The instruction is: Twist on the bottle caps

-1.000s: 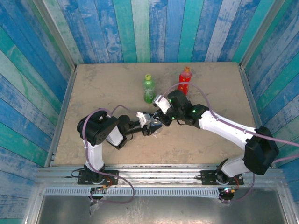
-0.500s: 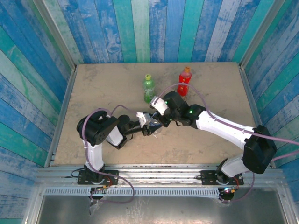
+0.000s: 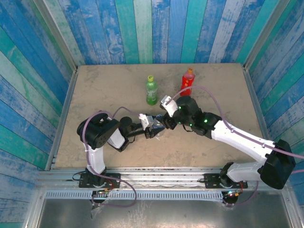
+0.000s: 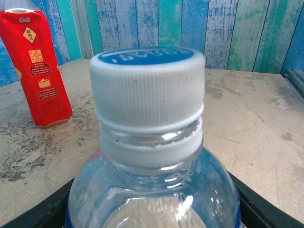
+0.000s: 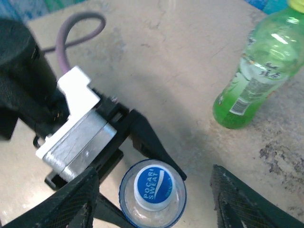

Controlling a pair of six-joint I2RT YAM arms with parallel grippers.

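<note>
Black fingers (image 4: 35, 213) of the left gripper (image 4: 152, 209) clamp the body of the clear bottle (image 4: 152, 190) from both sides, we see from the left wrist. Its ribbed white cap (image 4: 148, 95) with a blue top sits on the neck, and the red bottle (image 4: 35, 66) stands upright on the table (image 4: 256, 109) behind the clear bottle, to its left. Looking down from the right wrist, we find the right gripper (image 5: 153, 172) poised over the clear bottle, its fingers (image 5: 71, 199) spread wide, one on either side of the cap and apart from it. The cap's blue face reads POCARI SWEAT, and the green bottle (image 5: 251, 80) stands well apart from the clear bottle, up and to the right. From the top camera, we see both grippers meeting at the clear bottle near the table's middle, with the green bottle, under a yellow-green cap (image 3: 150, 78), just beyond it and the red bottle, under an orange cap (image 3: 190, 71), beyond it to the right.
</note>
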